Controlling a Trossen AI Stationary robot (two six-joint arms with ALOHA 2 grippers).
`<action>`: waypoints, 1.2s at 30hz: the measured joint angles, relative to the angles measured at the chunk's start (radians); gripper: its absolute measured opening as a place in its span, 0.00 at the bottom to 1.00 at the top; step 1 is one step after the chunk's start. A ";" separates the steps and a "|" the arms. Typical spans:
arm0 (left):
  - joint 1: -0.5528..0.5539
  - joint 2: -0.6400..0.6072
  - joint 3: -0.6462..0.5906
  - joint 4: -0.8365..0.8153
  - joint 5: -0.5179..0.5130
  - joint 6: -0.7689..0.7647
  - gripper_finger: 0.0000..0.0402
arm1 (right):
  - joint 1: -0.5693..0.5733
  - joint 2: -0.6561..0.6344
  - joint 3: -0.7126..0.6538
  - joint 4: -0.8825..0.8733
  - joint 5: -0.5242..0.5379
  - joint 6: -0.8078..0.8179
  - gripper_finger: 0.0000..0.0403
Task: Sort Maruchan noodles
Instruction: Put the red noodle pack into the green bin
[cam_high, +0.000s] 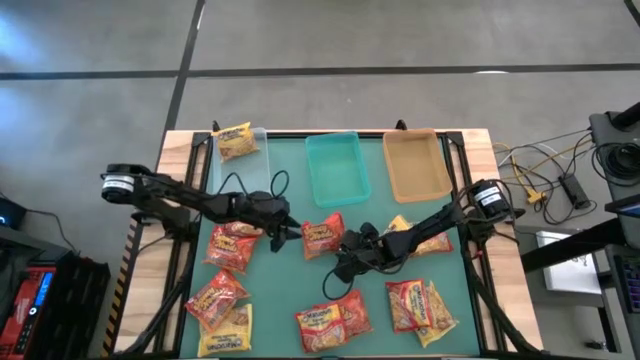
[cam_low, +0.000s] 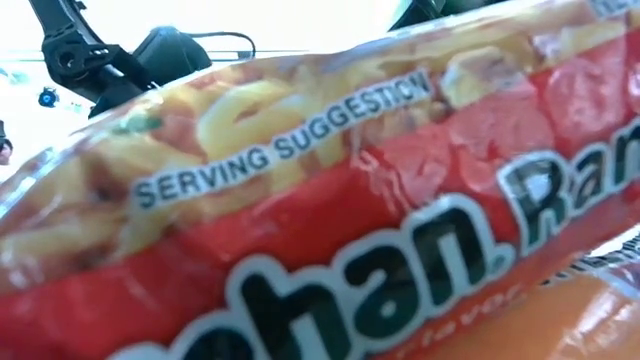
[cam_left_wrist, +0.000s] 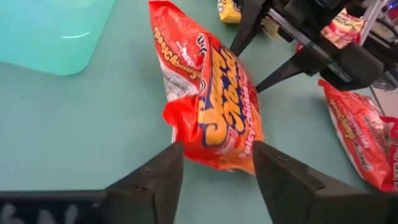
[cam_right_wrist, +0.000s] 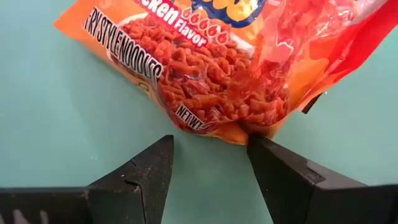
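Between my two grippers: an orange-red packet (cam_high: 322, 236) is lying on the teal mat (cam_high: 290, 290), mid-table.
Left gripper (cam_left_wrist: 214, 165): my fingers (cam_left_wrist: 158, 180) are standing spread, the packet's (cam_left_wrist: 208, 99) crinkled end sitting between their tips; I cannot tell whether they are touching it.
Right gripper (cam_right_wrist: 208, 162): my fingers (cam_right_wrist: 283, 180) are standing apart, not pinching; the packet's (cam_right_wrist: 211, 81) edge is lying just beyond the tips.
Clear tray (cam_high: 240, 160): one yellow packet (cam_high: 235, 141) is lying in it, at the far left.
Teal tray (cam_high: 335, 170), tan tray (cam_high: 415, 165): sitting side by side along the far edge.
Other packets: red ones (cam_high: 232, 245) are lying near my left arm, and more (cam_high: 333, 322) are lying along the near edge.
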 joint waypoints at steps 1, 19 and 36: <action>0.000 0.007 0.003 -0.001 0.000 0.000 0.46 | 0.001 -0.003 0.002 -0.003 -0.004 0.000 0.50; 0.000 0.040 0.010 -0.003 0.001 0.026 0.57 | 0.024 -0.014 0.059 0.029 0.134 -0.088 0.50; 0.002 0.085 0.010 0.084 -0.010 -0.038 0.57 | 0.022 0.122 0.060 0.061 0.183 -0.043 0.50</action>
